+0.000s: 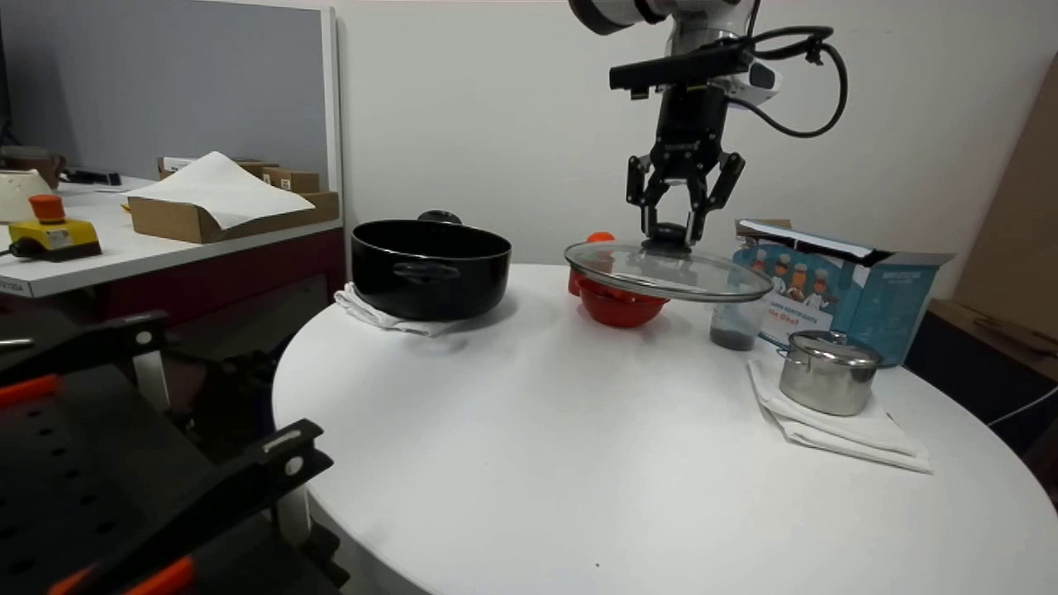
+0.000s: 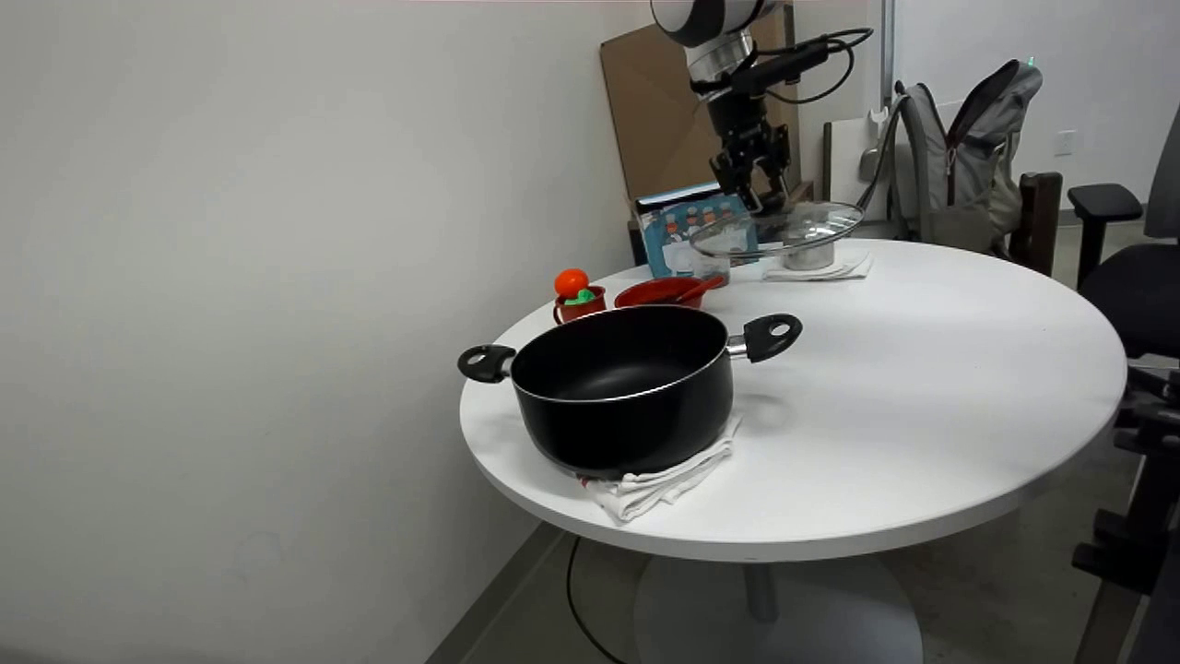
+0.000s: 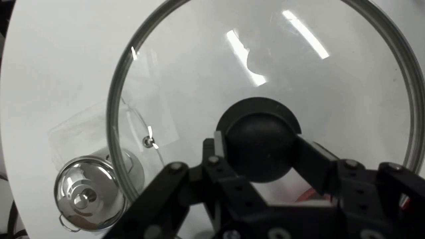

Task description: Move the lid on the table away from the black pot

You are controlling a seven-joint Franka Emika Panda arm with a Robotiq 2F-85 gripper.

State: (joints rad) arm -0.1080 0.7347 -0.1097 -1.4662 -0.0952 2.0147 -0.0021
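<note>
The clear glass lid [image 1: 702, 279] hangs in the air above the far part of the round white table [image 1: 570, 430]. My gripper [image 1: 671, 234] is shut on its black knob, one finger on each side. The lid also shows in an exterior view [image 2: 779, 235], slightly tilted, and fills much of the wrist view [image 3: 199, 83], where the gripper [image 3: 260, 141] clasps the knob. The black pot [image 1: 430, 281] stands uncovered on a folded white cloth near the table's edge, well apart from the lid. It also shows in an exterior view [image 2: 627, 415] and is out of the wrist view.
A red bowl [image 1: 621, 310] sits partly below the lid, near a red cup with an orange ball [image 2: 572, 282]. A clear container [image 1: 734, 326], a blue box [image 1: 893, 306] and a lidded steel pot [image 1: 829, 376] on a white cloth [image 1: 860, 442] stand beside the lid.
</note>
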